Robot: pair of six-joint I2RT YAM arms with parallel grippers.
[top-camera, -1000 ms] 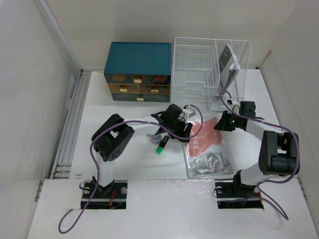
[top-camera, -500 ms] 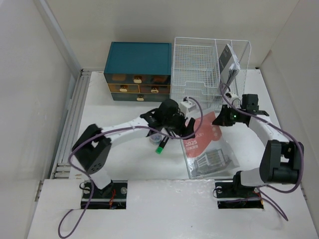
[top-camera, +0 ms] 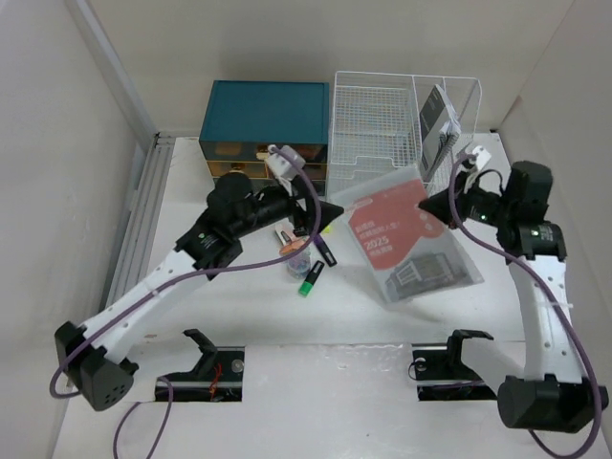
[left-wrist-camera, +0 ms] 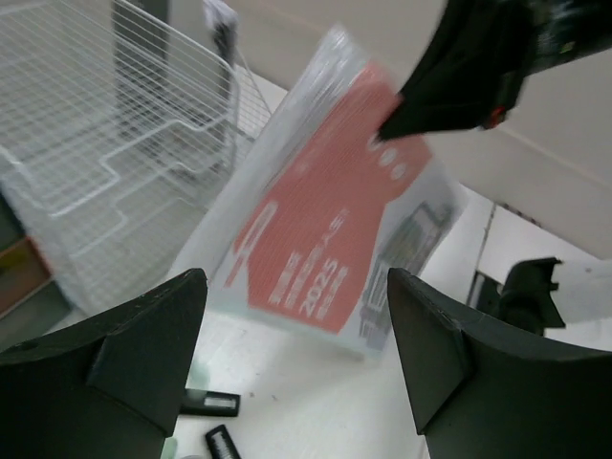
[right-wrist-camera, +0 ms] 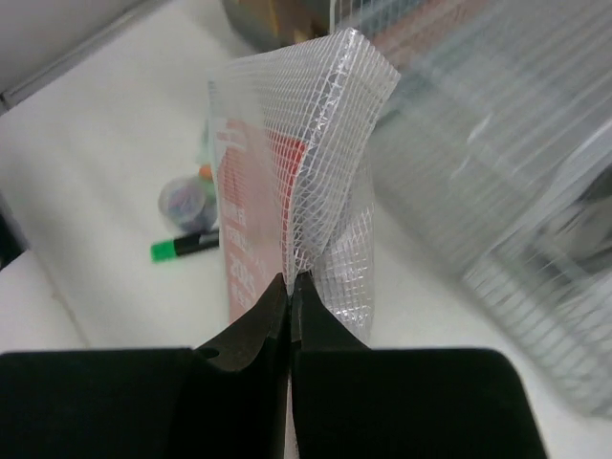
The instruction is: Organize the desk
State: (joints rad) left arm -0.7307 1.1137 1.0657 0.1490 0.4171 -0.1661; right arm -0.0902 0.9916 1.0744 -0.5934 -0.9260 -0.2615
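White surface (top-camera: 239,311) spreads below me; my right end effector (right-wrist-camera: 290,287) pinches only a side edge of the pouch (top-camera: 411,244), my left end effector (left-wrist-camera: 292,320) gapes empty, so the pouch could slip or snag the far-edge rack (top-camera: 378,115).

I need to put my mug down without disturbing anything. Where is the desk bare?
Bare desk runs along the near edge between the left base and right base, and in the far-left corner beside the teal drawer box. The middle is crowded: green marker, the open left gripper, and the mesh pouch pinched by the right gripper.
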